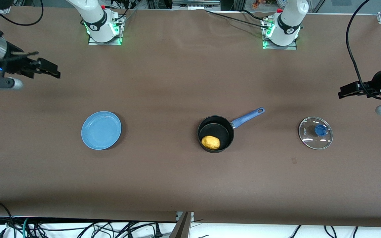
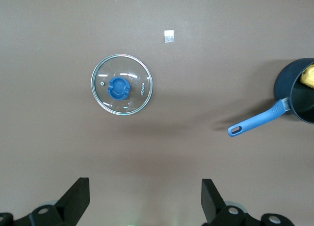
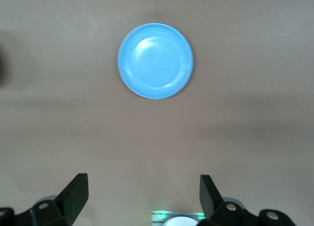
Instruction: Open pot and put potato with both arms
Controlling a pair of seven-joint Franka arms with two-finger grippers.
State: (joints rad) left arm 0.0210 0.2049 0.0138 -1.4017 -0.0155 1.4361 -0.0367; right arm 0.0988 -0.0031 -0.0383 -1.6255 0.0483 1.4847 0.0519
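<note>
The black pot (image 1: pixel 215 133) with its long blue handle (image 1: pixel 247 118) stands open in the middle of the table, and the yellow potato (image 1: pixel 210 142) lies inside it. The pot also shows in the left wrist view (image 2: pixel 300 91), with a bit of the potato (image 2: pixel 308 75). My left gripper (image 1: pixel 352 90) is open and empty, up in the air at the left arm's end of the table. My right gripper (image 1: pixel 46 68) is open and empty, up in the air at the right arm's end. Both stay well away from the pot.
The clear glass lid with a blue knob (image 1: pixel 315 133) lies flat on the table toward the left arm's end, also in the left wrist view (image 2: pixel 121 85). A light-blue plate (image 1: pixel 101 130) lies empty toward the right arm's end, also in the right wrist view (image 3: pixel 155 60).
</note>
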